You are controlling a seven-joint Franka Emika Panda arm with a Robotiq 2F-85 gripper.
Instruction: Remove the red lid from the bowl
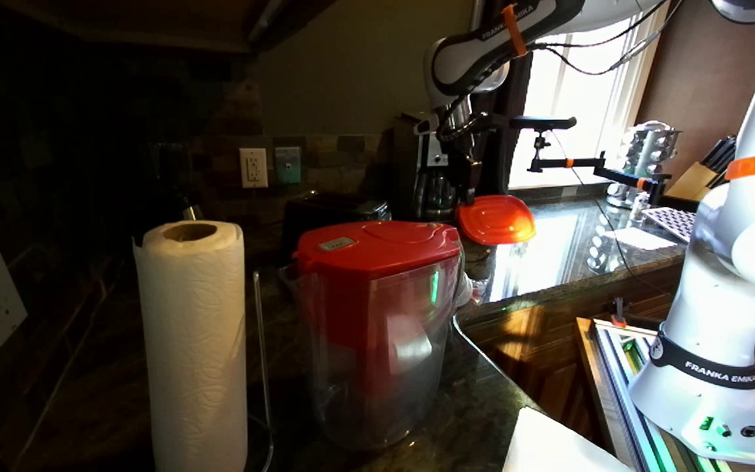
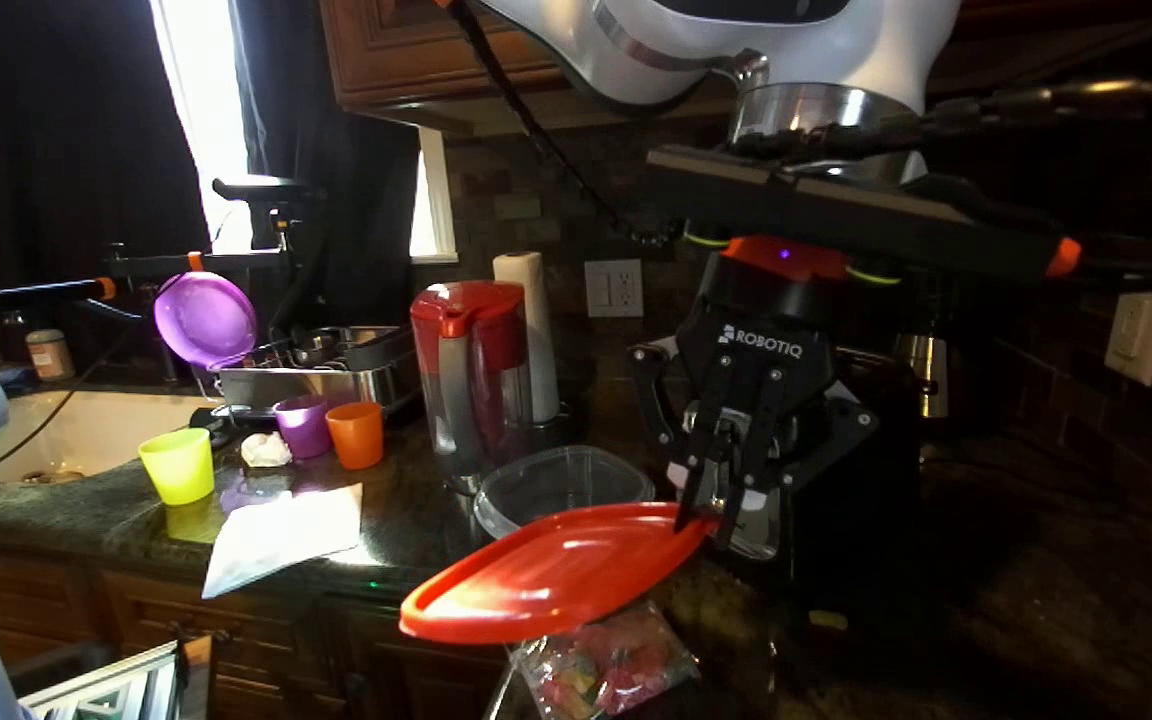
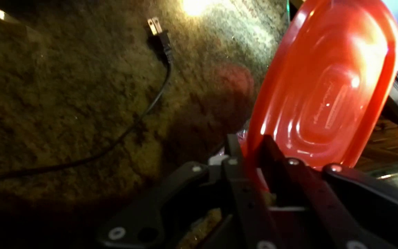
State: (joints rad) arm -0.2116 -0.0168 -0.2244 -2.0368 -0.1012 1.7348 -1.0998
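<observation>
The red lid [image 2: 556, 575] is off its bowl [image 2: 564, 488] and up in the air, lower middle of an exterior view, slanting down toward the left. The bowl sits just behind it, uncovered. The gripper [image 2: 704, 522] has the lid pinched at one end, a jaw on either side of the rim. So the lifting looks done to me, and what's left is a tidy setting-down. With the whole lid sticking out from such a small bite, it could well twist or droop; I'd go slowly, keep the squeeze firm and swing it away from the bowl. A bag [image 2: 611, 665] of what looks like candy lies below, at the bottom edge; whether the lid touches it I can't tell, so steer past it. In the wrist view, a power cord [image 3: 126, 129] crosses the counter [image 3: 64, 79] on the left, another thing to avoid. Lower until the free end meets the counter, let the lid settle flatter, then ease the jaws apart. The pitcher [image 2: 466, 370] and paper towels [image 2: 539, 340] stand farther back, near the frame's middle.
</observation>
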